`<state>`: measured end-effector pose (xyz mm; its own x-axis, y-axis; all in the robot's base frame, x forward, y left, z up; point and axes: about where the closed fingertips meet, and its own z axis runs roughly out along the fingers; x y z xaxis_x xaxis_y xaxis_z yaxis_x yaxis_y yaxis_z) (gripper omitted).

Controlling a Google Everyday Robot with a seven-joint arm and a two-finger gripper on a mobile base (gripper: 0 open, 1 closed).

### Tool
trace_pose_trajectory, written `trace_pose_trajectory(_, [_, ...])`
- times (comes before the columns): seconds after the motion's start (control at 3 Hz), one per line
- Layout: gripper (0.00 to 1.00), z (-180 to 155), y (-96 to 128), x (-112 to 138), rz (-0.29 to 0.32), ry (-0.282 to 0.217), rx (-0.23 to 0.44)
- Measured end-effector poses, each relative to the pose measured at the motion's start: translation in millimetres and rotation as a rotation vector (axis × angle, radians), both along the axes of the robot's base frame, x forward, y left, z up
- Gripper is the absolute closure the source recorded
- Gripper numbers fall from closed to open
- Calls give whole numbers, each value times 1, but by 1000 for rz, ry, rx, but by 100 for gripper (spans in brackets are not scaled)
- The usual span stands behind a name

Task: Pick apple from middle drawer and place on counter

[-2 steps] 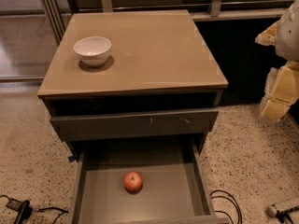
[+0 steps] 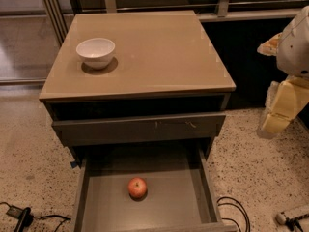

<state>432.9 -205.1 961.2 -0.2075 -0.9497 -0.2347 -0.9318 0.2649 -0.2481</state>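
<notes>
The apple [image 2: 137, 187], small and red, lies on the flat bottom of the open middle drawer [image 2: 183, 202], slightly left of centre. The tan counter [image 2: 154, 52] tops the grey cabinet. My gripper [image 2: 282, 110], cream-coloured under a white arm, hangs at the right edge of the view. It is beside the cabinet, at about drawer-front height, well right of and above the apple, and holds nothing.
A white bowl [image 2: 96, 51] stands on the counter's left side. The shut drawer front [image 2: 140, 128] sits above the open drawer. Black cables [image 2: 234, 211] lie on the speckled floor at right, and a plug [image 2: 19, 215] lies at left. A railing runs behind the cabinet.
My gripper has dropped slightly down and to the left. The apple, the drawer and the bowl have not moved.
</notes>
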Motion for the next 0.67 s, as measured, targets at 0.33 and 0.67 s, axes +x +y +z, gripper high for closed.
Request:
trace_pose_trajectory(0.33, [0, -43, 31, -4, 38, 25, 95])
trace_pose_trajectory(0.67, [0, -89, 64, -11, 83, 20, 194])
